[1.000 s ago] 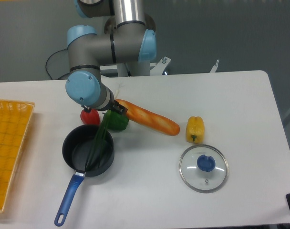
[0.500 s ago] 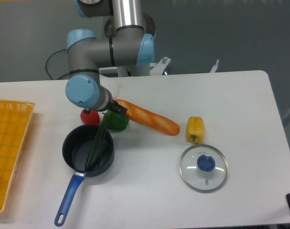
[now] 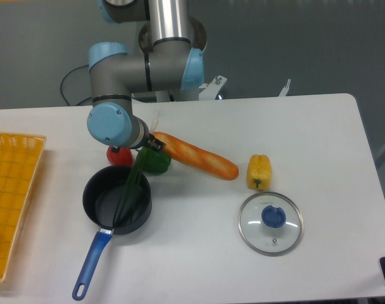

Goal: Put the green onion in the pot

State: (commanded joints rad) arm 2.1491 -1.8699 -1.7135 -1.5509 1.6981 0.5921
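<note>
Overhead view of a white table (image 3: 199,253) with a single UR5e arm (image 3: 148,63) reaching down from the far edge. The gripper (image 3: 148,144) sits low behind the wrist housing, above the far rim of the pot (image 3: 104,206); its fingers are largely hidden, so whether the jaws are spread or closed cannot be told. The green onion (image 3: 129,190) lies slanted inside the pot, its upper end near the gripper and over the far rim, its lower end resting against the pan floor near the handle side. The pot's blue handle (image 3: 91,263) points toward the near-left edge of the table. Just beside the pot's far rim are a green bell pepper (image 3: 157,163) and a red object (image 3: 118,156), partly covered by the arm. A baguette (image 3: 199,158) runs diagonally to the right, followed by a yellow bell pepper (image 3: 259,171). A glass lid (image 3: 270,223) with a blue knob lies nearer the front, and a yellow basket (image 3: 12,196) occupies the left edge.
</note>
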